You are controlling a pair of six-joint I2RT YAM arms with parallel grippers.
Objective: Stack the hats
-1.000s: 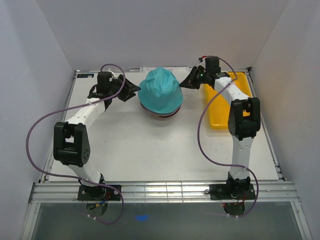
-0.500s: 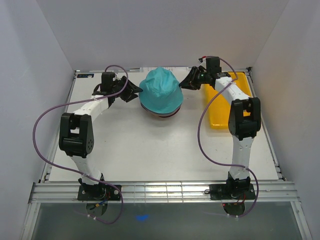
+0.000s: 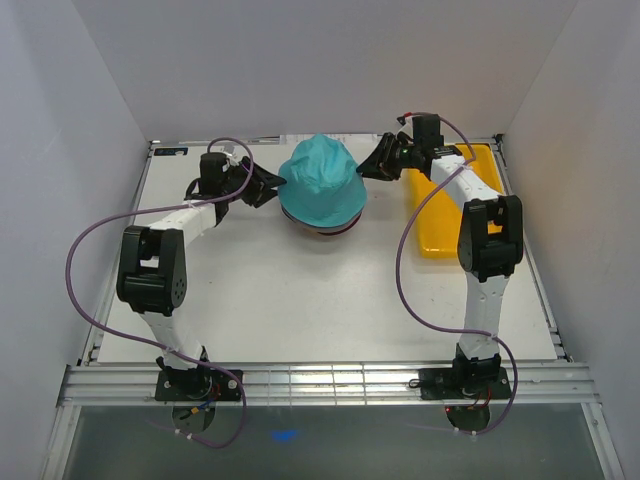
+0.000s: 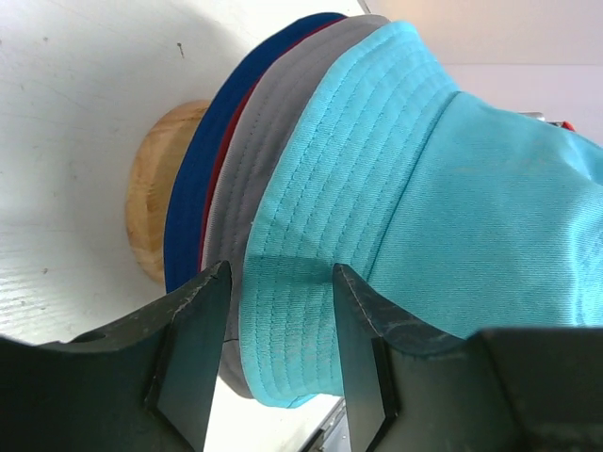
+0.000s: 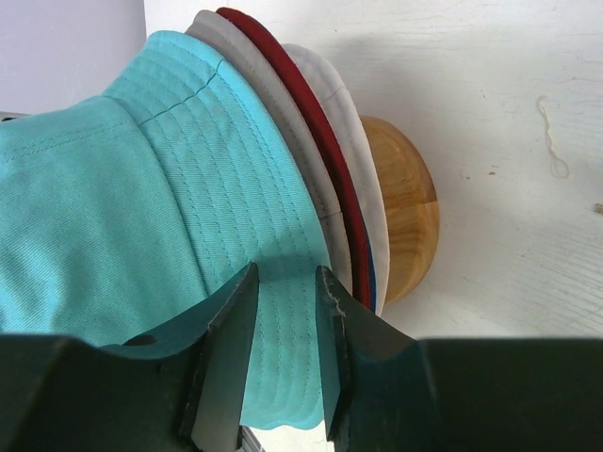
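The hats sit stacked on a wooden stand (image 4: 151,188) at the back middle of the table, the teal hat (image 3: 318,180) on top. Under its brim (image 4: 311,217) show the grey hat (image 4: 273,141), the dark red edge (image 5: 320,132) and the blue hat (image 4: 200,179). My left gripper (image 3: 268,185) is at the stack's left side, open, with the teal brim lying in the gap between its fingers (image 4: 281,282). My right gripper (image 3: 370,165) is at the right side, also open, its jaws (image 5: 286,282) either side of the teal brim without pinching it.
A flat yellow tray (image 3: 450,225) lies at the back right, under the right arm's forearm. White walls close in the table on the left, right and back. The stand's wooden base (image 5: 405,207) pokes out beneath the brims.
My right gripper has gone from shut to open at the teal brim. The left arm has come down a little, keeping its open gripper at the stack's left brim.
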